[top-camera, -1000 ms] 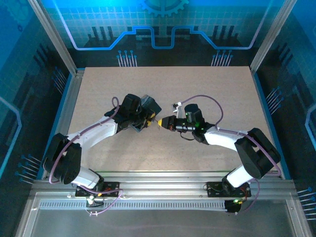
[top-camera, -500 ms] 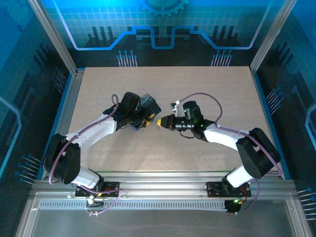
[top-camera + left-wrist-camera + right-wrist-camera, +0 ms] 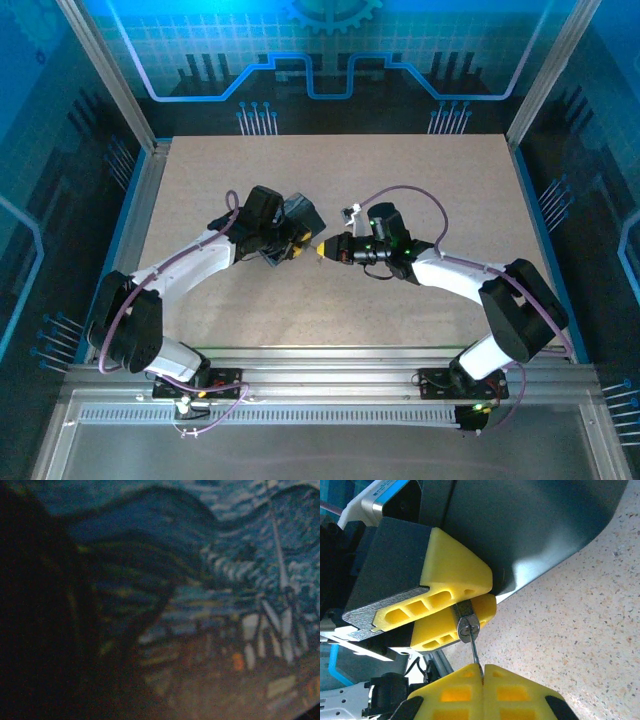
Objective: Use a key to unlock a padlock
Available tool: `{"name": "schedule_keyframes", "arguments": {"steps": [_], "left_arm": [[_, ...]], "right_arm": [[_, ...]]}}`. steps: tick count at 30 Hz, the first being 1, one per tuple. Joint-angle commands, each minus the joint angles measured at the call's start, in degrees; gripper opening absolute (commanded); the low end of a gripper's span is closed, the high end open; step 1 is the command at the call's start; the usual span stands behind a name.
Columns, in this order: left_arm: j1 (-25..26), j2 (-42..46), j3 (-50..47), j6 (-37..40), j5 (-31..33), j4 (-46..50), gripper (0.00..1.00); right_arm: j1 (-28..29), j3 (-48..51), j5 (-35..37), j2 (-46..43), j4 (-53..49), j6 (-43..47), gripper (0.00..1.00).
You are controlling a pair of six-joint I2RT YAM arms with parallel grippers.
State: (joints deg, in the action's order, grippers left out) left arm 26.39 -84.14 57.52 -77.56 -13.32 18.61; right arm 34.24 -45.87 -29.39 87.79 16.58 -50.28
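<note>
The tiny dark padlock (image 3: 466, 623) is pinched between the yellow fingers (image 3: 451, 570) of my left gripper (image 3: 490, 594), its metal keyhole face turned toward the right wrist camera. The thin grey key (image 3: 474, 651) runs from that keyhole down into the closed yellow fingertips of my right gripper (image 3: 483, 669); its blade tip sits in the keyhole. In the top view my left gripper (image 3: 298, 245) and my right gripper (image 3: 320, 250) meet tip to tip at mid table; padlock and key are too small to make out there.
The dark blue swirl-painted box (image 3: 304, 213) lies right behind the left gripper and looms blurred in the left wrist view (image 3: 210, 580). Speckled beige tabletop (image 3: 430, 180) spreads around both arms, bordered by metal rails (image 3: 140, 200).
My right gripper has barely moved, its tip still close to the left gripper. The left arm has barely shifted.
</note>
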Motion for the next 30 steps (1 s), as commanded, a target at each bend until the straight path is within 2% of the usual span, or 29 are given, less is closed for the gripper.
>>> {"name": "schedule_keyframes", "arguments": {"steps": [1,9,18,30], "left_arm": [[-0.41,1.52,1.77,0.93,-2.92,-0.31,0.00],[-1.39,0.85,3.08,0.32,-5.53,1.77,0.00],[-1.46,-0.34,5.14,1.42,-7.41,4.54,0.00],[-1.43,0.68,5.28,1.70,-5.86,6.57,0.00]], "right_arm": [[0.83,-1.97,0.42,0.17,-0.10,1.57,0.00],[1.08,-1.09,0.30,-2.97,-5.63,5.07,0.00],[1.13,0.22,-0.32,-4.24,-6.93,6.40,0.00],[0.83,1.15,-0.49,-6.52,-5.41,6.41,0.00]]}}
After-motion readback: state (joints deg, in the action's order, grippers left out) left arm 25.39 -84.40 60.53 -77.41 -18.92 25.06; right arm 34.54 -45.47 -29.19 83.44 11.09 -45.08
